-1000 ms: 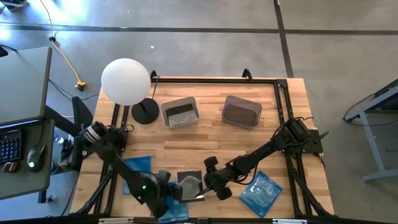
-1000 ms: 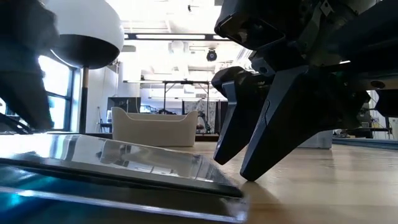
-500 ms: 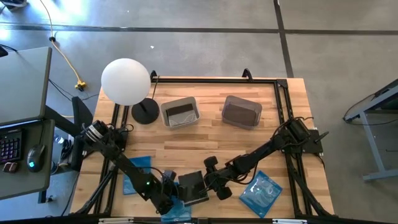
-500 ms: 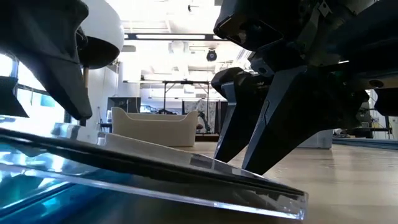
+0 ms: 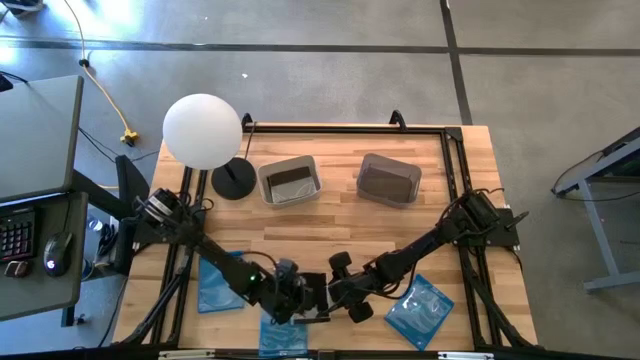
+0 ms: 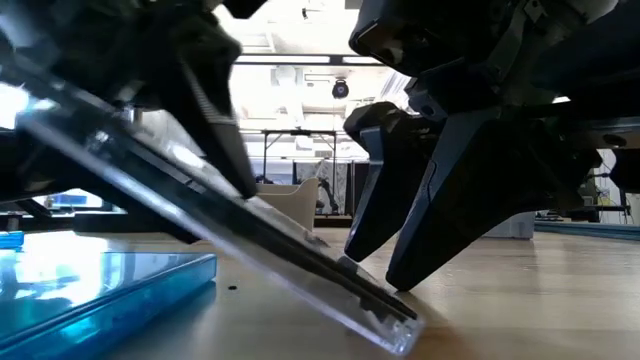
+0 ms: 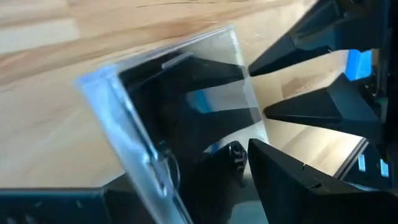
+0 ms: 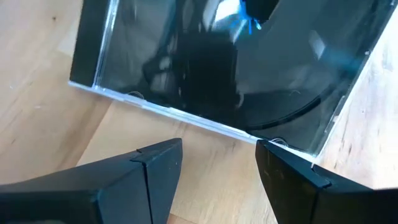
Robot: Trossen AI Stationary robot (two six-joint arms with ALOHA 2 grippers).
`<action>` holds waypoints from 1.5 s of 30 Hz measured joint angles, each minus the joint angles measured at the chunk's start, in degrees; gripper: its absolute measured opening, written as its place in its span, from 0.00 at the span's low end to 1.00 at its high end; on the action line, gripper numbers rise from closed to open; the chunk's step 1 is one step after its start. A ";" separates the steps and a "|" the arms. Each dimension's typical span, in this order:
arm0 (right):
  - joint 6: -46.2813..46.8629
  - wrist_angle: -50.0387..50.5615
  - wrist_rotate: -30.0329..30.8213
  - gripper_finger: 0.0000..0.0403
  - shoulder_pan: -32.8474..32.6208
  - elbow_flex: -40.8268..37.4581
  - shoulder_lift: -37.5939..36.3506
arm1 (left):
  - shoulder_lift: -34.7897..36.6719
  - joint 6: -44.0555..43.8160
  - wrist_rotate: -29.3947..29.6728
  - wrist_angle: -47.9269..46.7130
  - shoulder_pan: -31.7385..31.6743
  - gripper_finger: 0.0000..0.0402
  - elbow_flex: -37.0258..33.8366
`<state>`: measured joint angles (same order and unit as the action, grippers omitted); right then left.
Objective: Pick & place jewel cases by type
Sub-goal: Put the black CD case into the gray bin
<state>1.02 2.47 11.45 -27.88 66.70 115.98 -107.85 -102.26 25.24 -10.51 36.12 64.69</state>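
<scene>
While the left gripper (image 5: 296,296) pinches the black case (image 6: 250,240), it tilts.
One case edge rests on the near table (image 5: 340,215), just left of the right gripper (image 8: 214,165), whose jaws are spread and empty, pointing at that low edge.

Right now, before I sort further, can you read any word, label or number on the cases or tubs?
None can be read.
The black case tilted by the left gripper: no label shows.
The blue cases and the tubs: no print visible.
</scene>
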 joint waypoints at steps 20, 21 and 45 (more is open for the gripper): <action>-1.30 2.30 5.27 0.50 -3.01 0.11 0.00 | 0.00 6.04 -0.75 0.59 -0.92 0.38 0.06; -1.29 2.39 6.34 0.50 -3.32 0.11 0.00 | 0.00 6.04 -0.75 0.64 -0.92 0.36 0.07; 10.99 31.67 32.01 0.50 -8.63 -0.11 -13.49 | -0.03 9.09 0.15 4.74 -1.15 0.22 0.12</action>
<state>12.01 34.14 43.46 -36.51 66.59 102.50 -107.89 -93.17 25.39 -5.77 34.98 64.81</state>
